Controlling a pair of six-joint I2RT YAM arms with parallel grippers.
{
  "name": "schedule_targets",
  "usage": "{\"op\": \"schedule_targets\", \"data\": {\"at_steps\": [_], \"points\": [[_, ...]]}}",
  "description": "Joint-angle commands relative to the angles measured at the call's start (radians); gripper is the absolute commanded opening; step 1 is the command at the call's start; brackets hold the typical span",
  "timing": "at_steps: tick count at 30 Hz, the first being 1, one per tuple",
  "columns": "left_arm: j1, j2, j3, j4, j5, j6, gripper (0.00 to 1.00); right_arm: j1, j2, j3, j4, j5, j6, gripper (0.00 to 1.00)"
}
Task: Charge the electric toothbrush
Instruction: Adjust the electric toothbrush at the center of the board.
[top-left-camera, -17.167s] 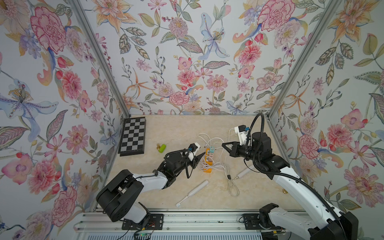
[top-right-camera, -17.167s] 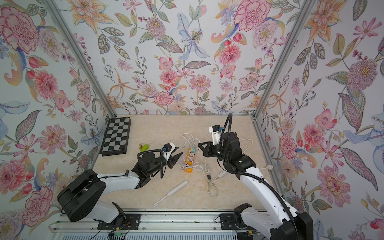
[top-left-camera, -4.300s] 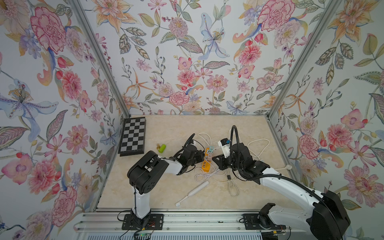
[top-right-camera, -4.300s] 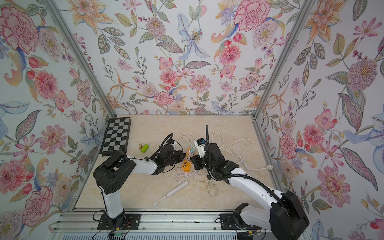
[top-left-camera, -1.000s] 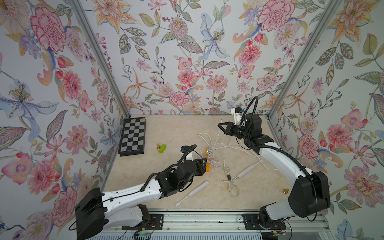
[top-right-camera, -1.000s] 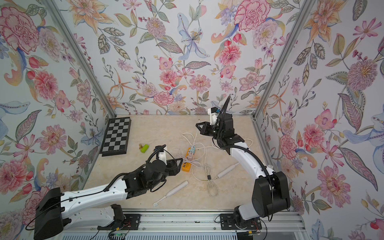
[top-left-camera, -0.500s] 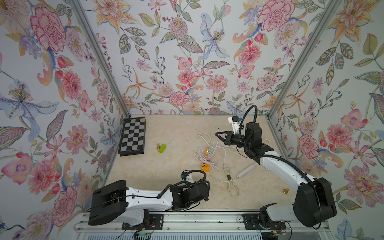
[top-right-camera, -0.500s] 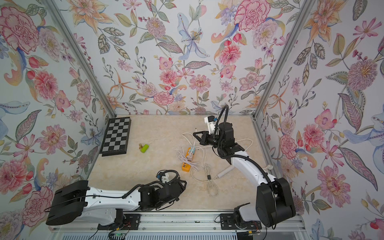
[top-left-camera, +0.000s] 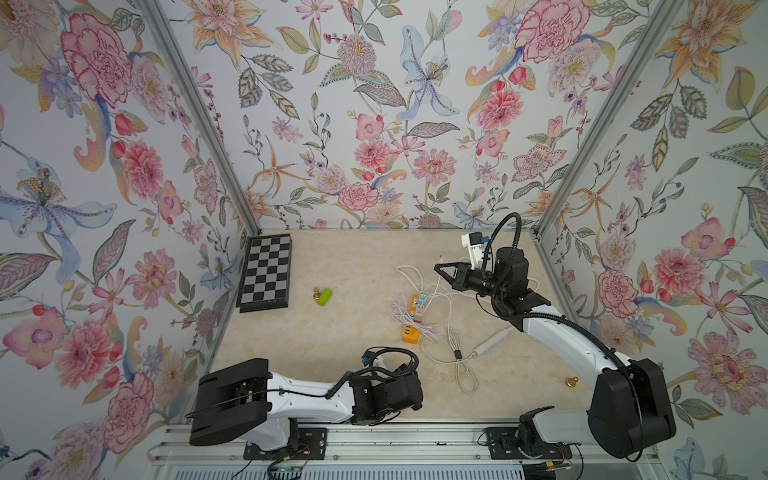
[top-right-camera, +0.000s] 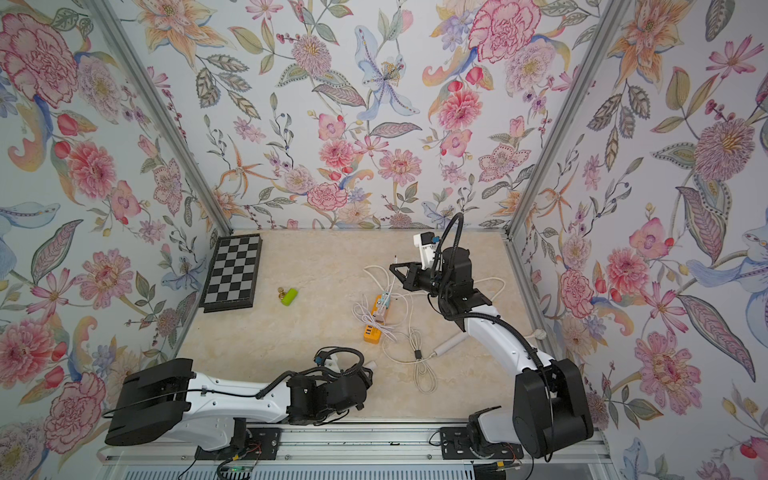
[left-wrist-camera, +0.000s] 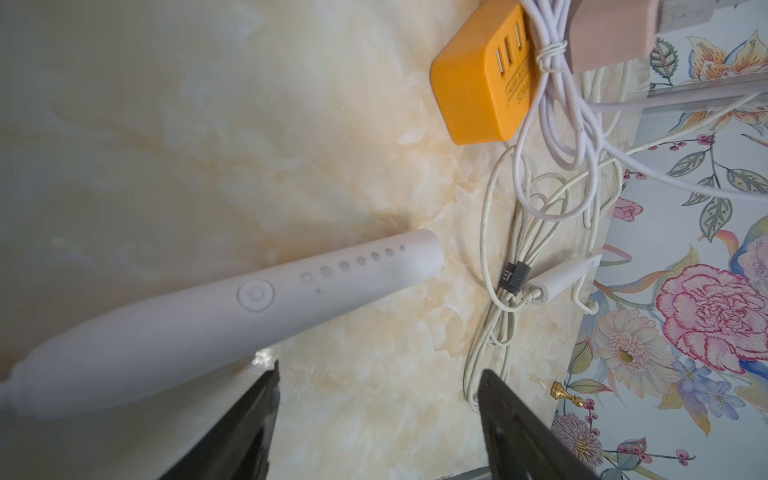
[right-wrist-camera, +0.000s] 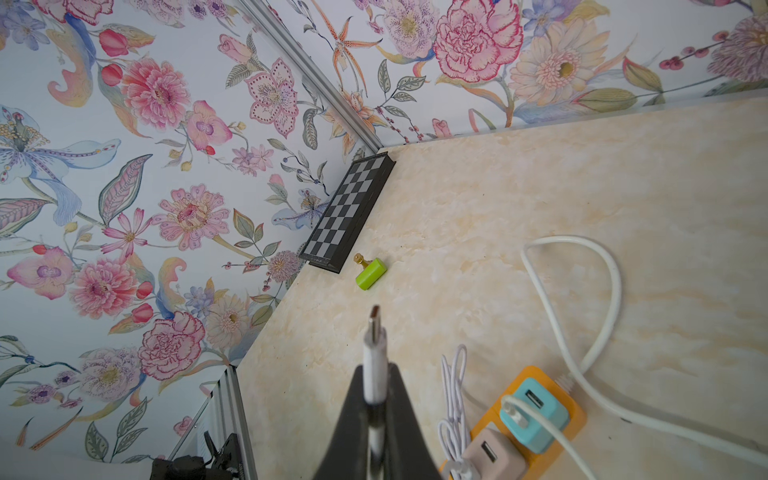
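Note:
The white electric toothbrush (left-wrist-camera: 208, 316) lies flat on the marble tabletop (left-wrist-camera: 187, 124), power button up. My left gripper (left-wrist-camera: 378, 372) hangs just over the table, open and empty, and the handle lies outside one finger (left-wrist-camera: 266, 386). In both top views the left wrist (top-left-camera: 386, 392) covers the toothbrush at the front edge; only a white end (top-right-camera: 370, 365) peeks out. My right gripper (right-wrist-camera: 376, 399) is shut on the plug (right-wrist-camera: 374, 349) of a white charging cable, raised above the back of the table (top-left-camera: 441, 269).
An orange power strip (top-left-camera: 417, 306) carries teal (right-wrist-camera: 534, 415) and pink (right-wrist-camera: 494, 455) chargers amid tangled white cables (top-left-camera: 457, 357). An orange USB charger (left-wrist-camera: 478, 83) and a white stick-shaped device (top-left-camera: 492, 340) lie near. A chessboard (top-left-camera: 266, 272), green cylinder (top-left-camera: 324, 296) and gold pawns (top-left-camera: 571, 381) sit further off.
My left arm has swung from the orange charger to the table's front edge over the toothbrush, its jaws widening. The right gripper, still holding the plug, has come slightly forward from the back wall.

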Motion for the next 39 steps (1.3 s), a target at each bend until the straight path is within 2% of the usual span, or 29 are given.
{"op": "schedule_targets", "data": {"at_steps": [1, 13, 17, 20, 26, 34, 39], "points": [[0.008, 0.005, 0.028, -0.127, -0.044, -0.483, 0.76, -0.009, -0.016, -0.011, 0.034, -0.008, 0.010, 0.00], [0.150, 0.018, 0.053, -0.250, 0.038, -0.292, 0.78, -0.024, -0.006, -0.008, 0.035, 0.010, 0.030, 0.00], [0.169, 0.013, 0.061, -0.324, 0.037, -0.273, 0.80, -0.026, 0.004, -0.005, 0.030, 0.016, 0.035, 0.00], [0.206, 0.002, 0.025, -0.293, 0.056, -0.254, 0.81, -0.025, 0.017, 0.003, 0.030, 0.015, 0.044, 0.00], [0.278, -0.046, 0.004, -0.390, 0.015, -0.209, 0.82, -0.026, 0.017, 0.018, 0.011, 0.031, 0.034, 0.00], [0.376, -0.078, -0.051, -0.367, 0.003, -0.118, 0.86, -0.025, 0.035, 0.036, 0.007, 0.034, 0.042, 0.00], [0.432, -0.086, -0.057, -0.386, -0.033, -0.075, 0.84, -0.024, 0.038, 0.047, -0.005, 0.043, 0.043, 0.00]]}}
